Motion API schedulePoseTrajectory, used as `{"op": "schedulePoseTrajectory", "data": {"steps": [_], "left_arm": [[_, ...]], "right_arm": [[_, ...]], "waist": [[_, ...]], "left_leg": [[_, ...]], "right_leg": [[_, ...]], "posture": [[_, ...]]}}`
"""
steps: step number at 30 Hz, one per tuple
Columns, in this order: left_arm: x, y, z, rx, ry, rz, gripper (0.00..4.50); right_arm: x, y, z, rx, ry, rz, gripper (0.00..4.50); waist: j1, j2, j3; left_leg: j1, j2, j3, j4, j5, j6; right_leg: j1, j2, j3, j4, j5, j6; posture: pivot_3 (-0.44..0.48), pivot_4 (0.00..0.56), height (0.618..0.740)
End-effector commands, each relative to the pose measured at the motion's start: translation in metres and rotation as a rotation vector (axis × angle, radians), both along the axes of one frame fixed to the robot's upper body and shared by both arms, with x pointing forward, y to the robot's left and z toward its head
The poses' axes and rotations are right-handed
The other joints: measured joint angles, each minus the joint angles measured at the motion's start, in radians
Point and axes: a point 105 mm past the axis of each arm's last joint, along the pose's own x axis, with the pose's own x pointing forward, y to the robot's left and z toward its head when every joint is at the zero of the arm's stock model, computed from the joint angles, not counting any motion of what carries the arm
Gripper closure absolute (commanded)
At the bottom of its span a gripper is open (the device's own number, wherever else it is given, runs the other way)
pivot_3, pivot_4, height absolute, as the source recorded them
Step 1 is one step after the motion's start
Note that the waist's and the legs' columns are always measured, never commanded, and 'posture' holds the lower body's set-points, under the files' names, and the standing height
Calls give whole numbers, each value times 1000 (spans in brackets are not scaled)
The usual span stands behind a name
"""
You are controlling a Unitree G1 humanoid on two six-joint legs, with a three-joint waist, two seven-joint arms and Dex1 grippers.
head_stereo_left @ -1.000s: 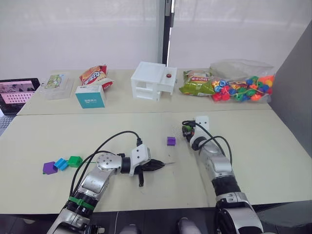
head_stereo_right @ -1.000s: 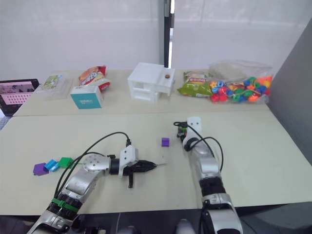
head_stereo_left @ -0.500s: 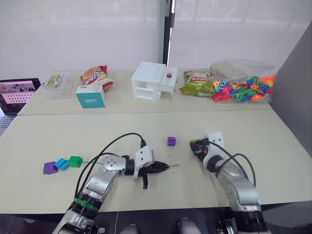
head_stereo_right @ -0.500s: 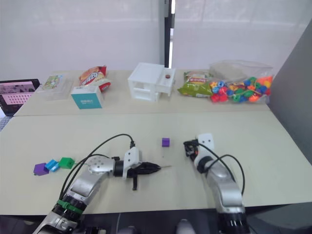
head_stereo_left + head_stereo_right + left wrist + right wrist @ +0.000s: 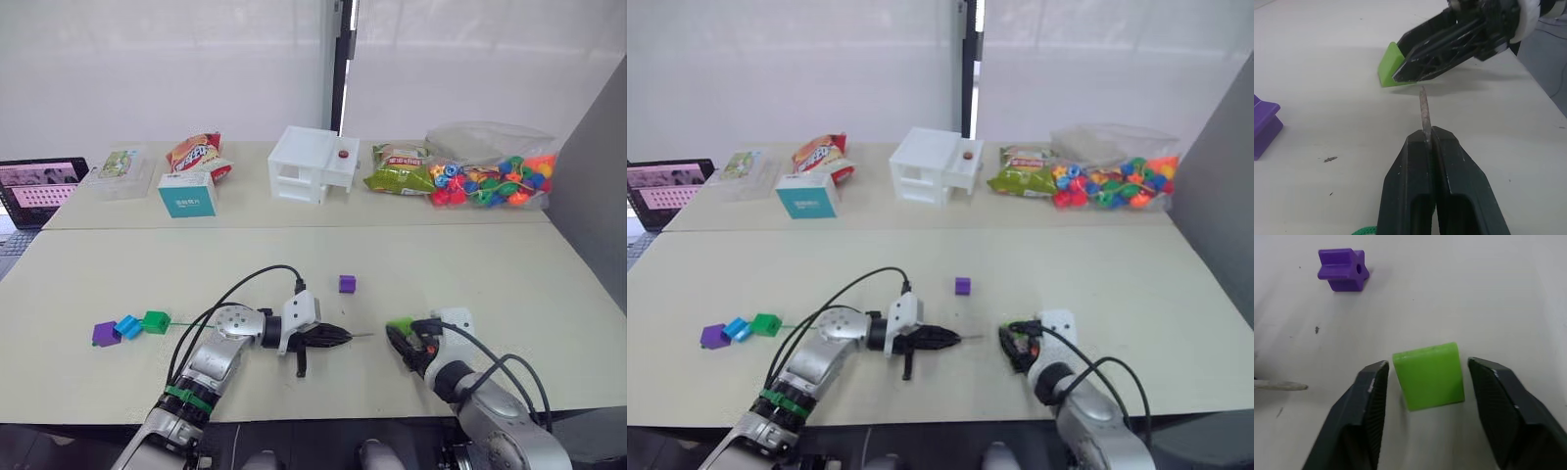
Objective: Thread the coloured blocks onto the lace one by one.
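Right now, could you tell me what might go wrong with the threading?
The right claw is open, with the light green block loose between its fingers, so closing may push or tilt it rather than grip it. The left claw pinches the lace's grey tip, which could slip or swivel when the block's hole meets it.

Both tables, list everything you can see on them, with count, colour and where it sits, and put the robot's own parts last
light green block: one, near table, between the open fingers of the right gripper, untouched
purple block: one, loose, middle of near table
threaded blocks: three, purple, blue, dark green, in a row at the near table's left
lace: one, green cord with grey tip, from that row to the left gripper
white box: one, far table centre
teal box: one, far table left
snack bags: two, red at left, green at right
bag of beads: one, clear, many colours, far right
laptop: one, far left edge
left gripper: shut on the lace's tip
right gripper: open
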Motion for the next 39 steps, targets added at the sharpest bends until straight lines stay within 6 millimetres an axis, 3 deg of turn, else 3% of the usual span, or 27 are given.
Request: {"op": "schedulePoseTrajectory", "data": {"steps": [1,2,7,10,15,25,34,35,39], "left_arm": [[3,-3,9,-18,-44,-15,4500],[3,-3,9,-19,-45,-12,4500],[3,-1,9,-25,-48,7,4500],[2,-1,8,-31,-50,21,4500],[0,-3,9,-41,-64,42,4500],[-3,-7,10,-43,-76,64,4500],[-3,-7,12,-44,-95,83,4500],[-3,-7,12,-45,-96,85,4500],[-4,-7,10,-34,-80,79,4500]], "right_arm": [[-2,-4,35,-11,-81,81,241],[-1,-7,41,-23,-81,118,57],[-12,0,64,-152,-55,463,57],[-28,0,59,-475,-3,806,57],[-8,-23,48,-921,1,1125,57],[41,-18,43,-1077,-35,1362,57],[52,-19,21,-1088,75,1440,57],[52,-21,19,-1091,90,1441,570],[51,-25,12,-1044,149,1416,1894]], "waist": [[1,0,0],[3,0,0],[10,0,0],[12,1,1],[8,0,1],[10,0,2],[14,0,2],[14,0,2],[14,-1,1]], "left_leg": [[0,0,0,0,0,0],[0,0,0,0,0,0],[0,0,0,0,0,0],[0,0,1,0,0,1],[1,0,2,1,0,1],[-1,0,2,1,0,0],[-2,0,2,1,1,-1],[-2,0,2,1,0,-1],[-1,0,2,1,1,-1]], "right_leg": [[0,0,0,0,0,0],[1,0,0,0,0,0],[2,0,0,-2,0,0],[2,0,0,-2,0,0],[4,0,-1,-6,-1,1],[1,-1,0,-3,0,1],[0,-1,-1,-3,0,1],[0,-1,-1,-3,0,1],[1,-1,-1,-3,0,0]], "posture": [[0,150,740],[0,150,740],[0,150,740],[0,150,740],[0,150,740],[0,150,740],[0,150,740],[0,150,740],[0,150,740]]}}
